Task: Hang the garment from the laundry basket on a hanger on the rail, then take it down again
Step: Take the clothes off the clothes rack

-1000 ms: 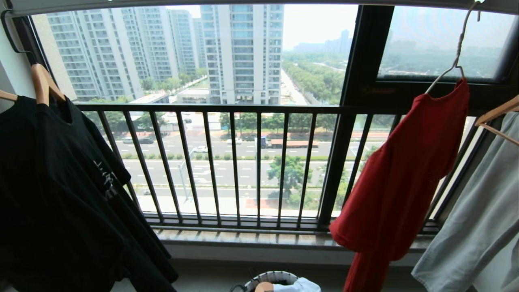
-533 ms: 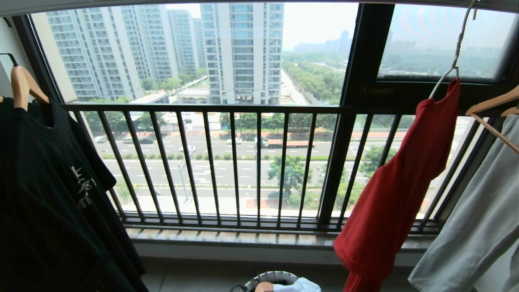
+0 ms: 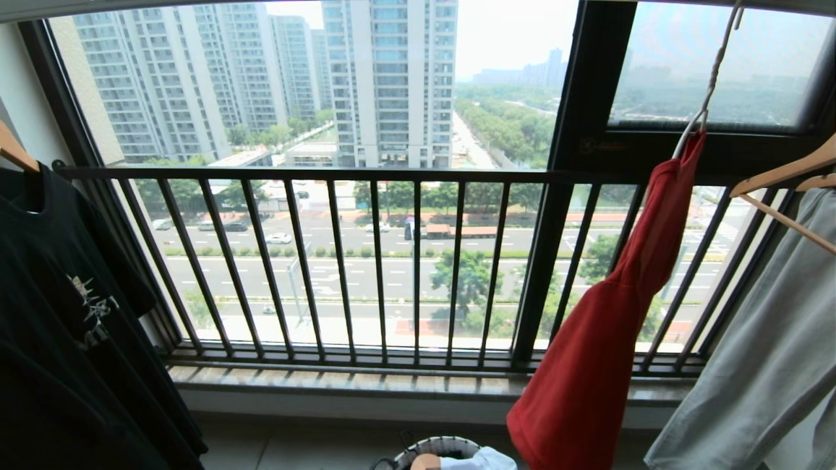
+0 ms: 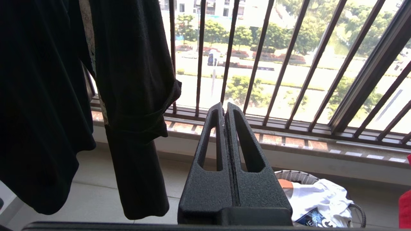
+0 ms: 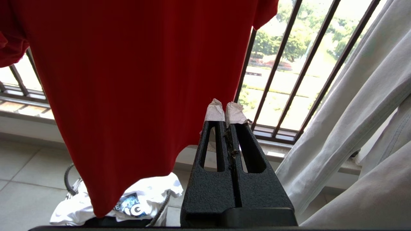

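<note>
**Red T-shirt hangs on the wire hanger; both grippers closed and empty**

The window railing spans the head view, with tower blocks and a road behind it. A black T-shirt on a wooden hanger fills the left edge; its pale chest print is too small to read. At the right edge a pale grey shirt hangs from another wooden hanger.

The red T-shirt hangs between the window and the grey shirt, on the thin white wire hanger, whose hook runs up out of the top of the view. The shirt is turned almost edge-on, so no lettering shows on it in any view. Only a thin strip of the overhead rail shows at the top left and top right.

Compared with a second ago, both hanging shirts on the sides sit further left in the head view while the railing and basket keep their place; the red T-shirt shows narrower and more edge-on than before.

The laundry basket stands on the floor below the sill. In it lies a white shirt with a blue printed patch; only fragments of large letters are legible in the right wrist view.

The left gripper has its fingers pressed together on nothing, beside the black T-shirt. The right gripper, tips wrapped in white tape, is likewise closed and empty, just in front of the red T-shirt's hem.
</note>
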You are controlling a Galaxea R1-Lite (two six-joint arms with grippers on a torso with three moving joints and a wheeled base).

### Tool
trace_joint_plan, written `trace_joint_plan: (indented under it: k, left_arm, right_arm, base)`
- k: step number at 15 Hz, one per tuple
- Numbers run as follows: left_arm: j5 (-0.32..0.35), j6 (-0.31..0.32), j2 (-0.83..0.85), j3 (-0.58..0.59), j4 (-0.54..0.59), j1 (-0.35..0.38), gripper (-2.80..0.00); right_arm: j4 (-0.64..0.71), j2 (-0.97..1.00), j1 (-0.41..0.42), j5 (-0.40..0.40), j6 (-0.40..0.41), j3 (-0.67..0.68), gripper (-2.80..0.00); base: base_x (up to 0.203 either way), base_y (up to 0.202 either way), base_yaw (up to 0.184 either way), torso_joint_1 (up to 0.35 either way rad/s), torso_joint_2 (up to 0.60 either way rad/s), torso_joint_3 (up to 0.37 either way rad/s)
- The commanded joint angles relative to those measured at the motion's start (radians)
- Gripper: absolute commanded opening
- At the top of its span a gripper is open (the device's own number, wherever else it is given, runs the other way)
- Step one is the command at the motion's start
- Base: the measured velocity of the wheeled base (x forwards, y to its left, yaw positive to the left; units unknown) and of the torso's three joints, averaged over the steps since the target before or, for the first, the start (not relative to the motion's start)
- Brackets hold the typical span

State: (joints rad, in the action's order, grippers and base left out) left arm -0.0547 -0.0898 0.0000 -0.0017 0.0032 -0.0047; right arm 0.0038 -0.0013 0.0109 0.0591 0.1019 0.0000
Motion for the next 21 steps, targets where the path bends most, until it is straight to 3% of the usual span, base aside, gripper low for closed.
trace_joint_plan:
  k: [1,21]
  left_arm:
    - [-0.001,-0.001,0.002,0.000,0.000,0.000,-2.80]
    - [-0.001,-0.001,0.002,0.000,0.000,0.000,-2.80]
  right_arm:
    - [0.001,0.001,0.000,0.001,0.001,0.002,-2.80]
    - [0.008,0.001,-0.002,-0.005,-0.019,-0.002,-2.80]
  base:
    - [0.000,0.000,0.000,0.000,0.00,0.000]
    - [0.000,0.000,0.000,0.000,0.00,0.000]
